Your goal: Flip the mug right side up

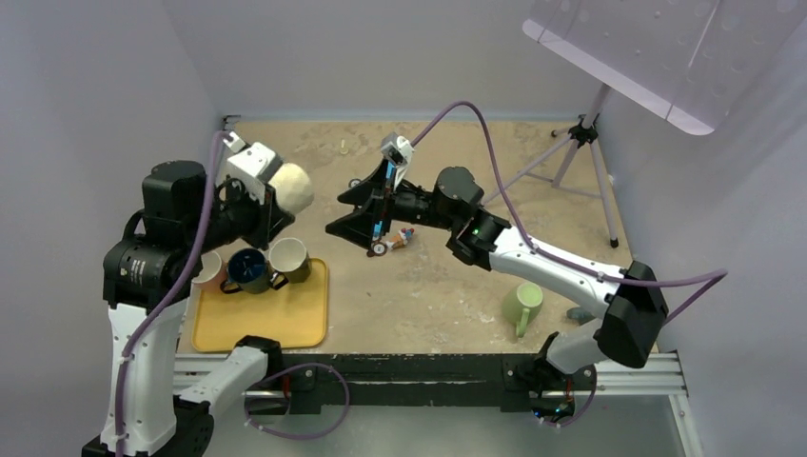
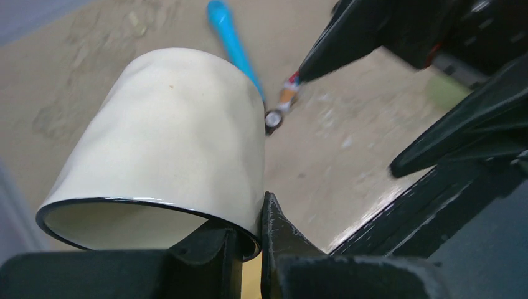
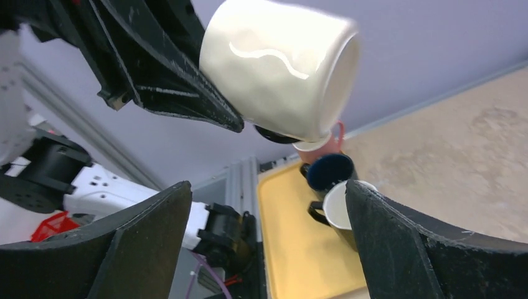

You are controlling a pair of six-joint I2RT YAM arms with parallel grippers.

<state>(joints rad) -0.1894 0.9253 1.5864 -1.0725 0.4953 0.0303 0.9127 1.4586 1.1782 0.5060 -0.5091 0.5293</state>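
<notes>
L jaws pinch rim of glossy cream ceramic mug (image 1: 293, 188), held aloft on its side nr yellow plastic tray (image 1: 285, 322). R jaws gape wide, empty, over mid worktop (image 1: 433, 286).

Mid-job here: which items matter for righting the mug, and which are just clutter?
In the job: cream mug, left gripper pinching its rim.
Lying about: yellow tray, pink mug, navy mug, olive mug, green mug, blue stick, tripod.

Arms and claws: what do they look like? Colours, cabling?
Both left arm and right arm: white links, black joint housings, a purple cable looping along each. The left claw and right claw: matte black, two flat tapered fingers.
</notes>
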